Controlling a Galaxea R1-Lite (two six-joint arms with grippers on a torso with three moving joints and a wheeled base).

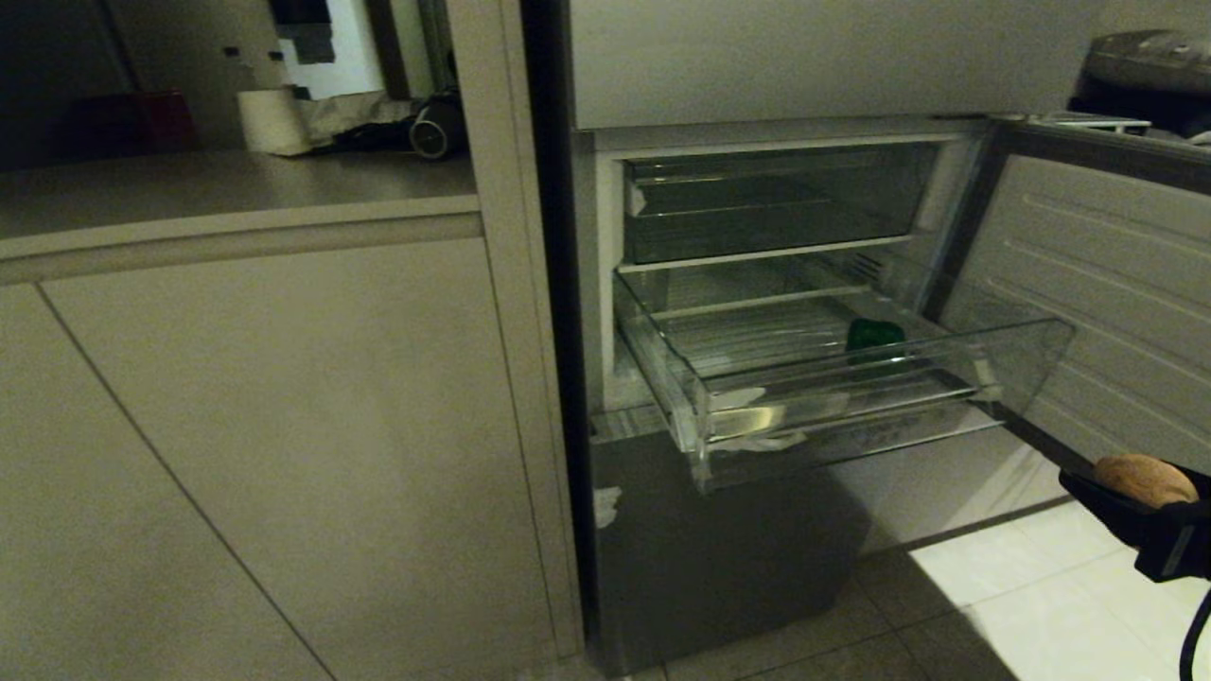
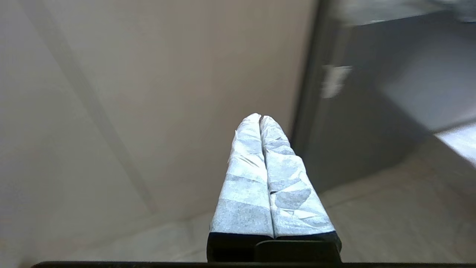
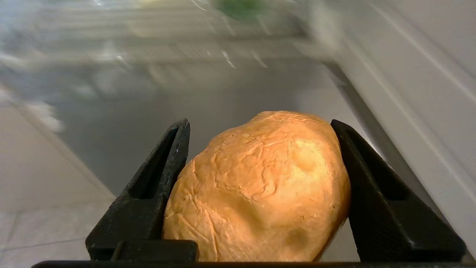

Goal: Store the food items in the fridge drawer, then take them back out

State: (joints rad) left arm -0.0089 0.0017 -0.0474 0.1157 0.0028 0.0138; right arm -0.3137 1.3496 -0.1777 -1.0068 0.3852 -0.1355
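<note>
Right gripper (image 1: pixel 1131 492) clamped on a potato (image 1: pixel 1145 479), low and to the right of the pulled-out fridge drawer (image 1: pixel 719 416).

At far left a beige cabinet front (image 1: pixel 265 454) runs under a countertop (image 1: pixel 218 184) carrying a paper roll (image 1: pixel 272 120). The left gripper (image 2: pixel 260 119), its taped fingers pressed together on nothing, hangs before that cabinet, near the grey lower fridge panel (image 1: pixel 700 558). The clear drawer juts out past the fridge's front edge, a green item (image 1: pixel 872 336) lying toward its back right; the space above its ribbed floor is open. Right of it the open fridge door (image 1: pixel 1088 312) stands just beside the drawer's right corner. Below, over pale floor tiles (image 1: pixel 1022 596), the right gripper's black fingers (image 3: pixel 156 178) flank the potato on both sides, well apart from the drawer's front lip.
</note>
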